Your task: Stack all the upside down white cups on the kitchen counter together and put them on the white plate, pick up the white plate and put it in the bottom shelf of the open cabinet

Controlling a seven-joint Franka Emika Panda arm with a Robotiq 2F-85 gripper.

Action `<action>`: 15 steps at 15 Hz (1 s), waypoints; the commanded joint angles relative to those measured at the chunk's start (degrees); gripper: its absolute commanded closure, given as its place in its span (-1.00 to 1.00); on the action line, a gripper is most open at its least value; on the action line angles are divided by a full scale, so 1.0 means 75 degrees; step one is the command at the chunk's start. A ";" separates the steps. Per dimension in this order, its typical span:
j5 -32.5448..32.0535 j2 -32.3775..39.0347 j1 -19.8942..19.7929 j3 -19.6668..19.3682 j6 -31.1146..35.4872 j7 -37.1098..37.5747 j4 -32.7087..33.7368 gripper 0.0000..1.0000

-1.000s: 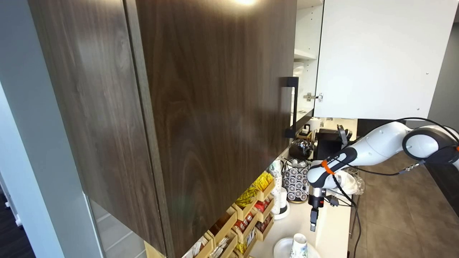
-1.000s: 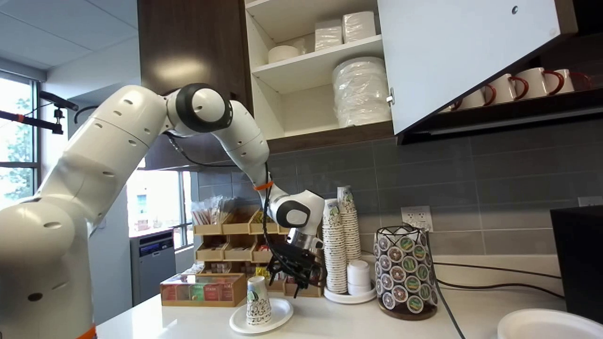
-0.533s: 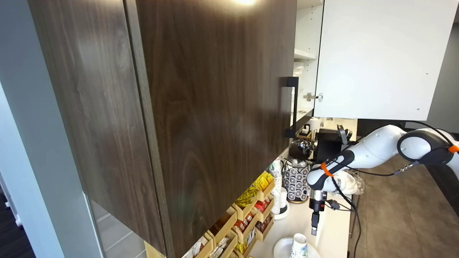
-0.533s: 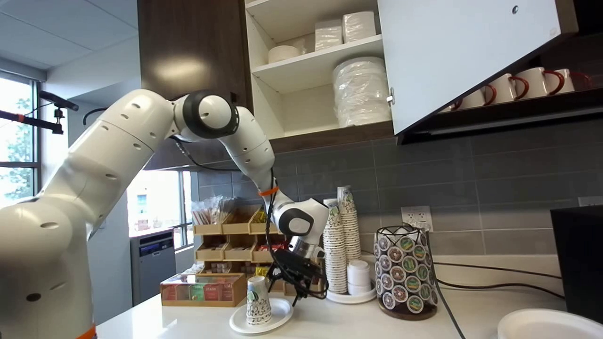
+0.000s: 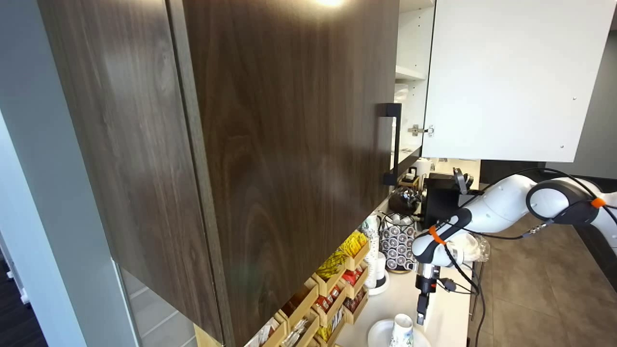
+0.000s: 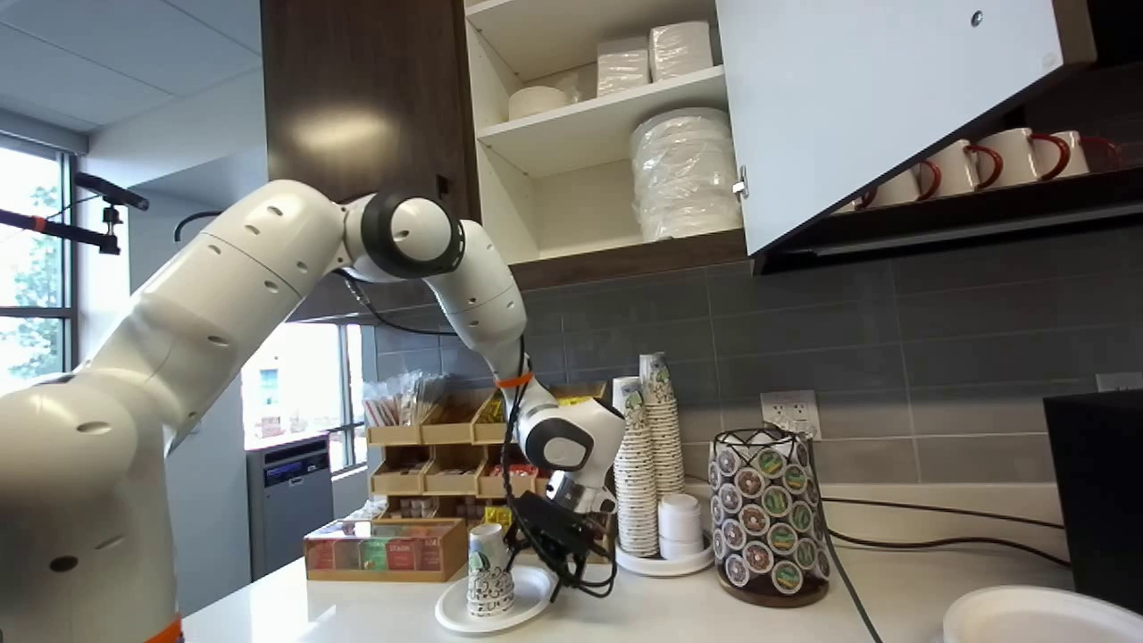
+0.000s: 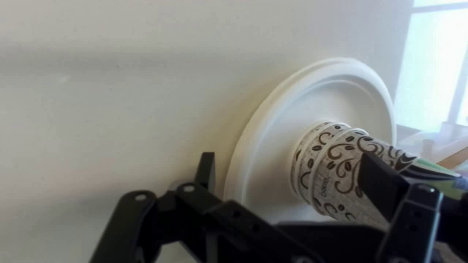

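Observation:
A nested stack of upside-down white paper cups with a dark printed pattern (image 7: 340,168) stands on the white plate (image 7: 252,142), on the pale kitchen counter (image 6: 661,616). Both exterior views show the cups (image 5: 401,331) (image 6: 491,576) and the plate (image 5: 374,336) (image 6: 455,616). My gripper (image 7: 287,160) is low over the plate's edge, open, with nothing gripped. Its right finger (image 7: 384,186) overlaps the cups in the wrist view; contact I cannot tell. The left finger (image 7: 207,170) lies outside the plate rim. Above, the open cabinet (image 6: 571,210) holds wrapped plates on its bottom shelf.
Behind my arm stand a wooden organizer (image 6: 446,460) and a tea box (image 6: 386,552). Tall cup stacks (image 6: 636,473), small white cups (image 6: 680,527) and a pod rack (image 6: 770,518) are to the right in an exterior view. The open cabinet door (image 6: 875,98) juts out overhead.
My gripper has come down toward the counter and is now lower beside the cup stack, jaws still wide. The cups and plate have not moved.

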 commanded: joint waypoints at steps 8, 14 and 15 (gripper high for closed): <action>0.1052 0.1047 -0.0855 0.0730 0.1493 -0.0575 0.0091 -0.49; 0.1225 0.1168 -0.1137 0.0964 0.1412 -0.0712 0.0132 -0.84; 0.1251 0.1177 -0.1147 0.0997 0.1392 -0.0723 0.0134 -0.98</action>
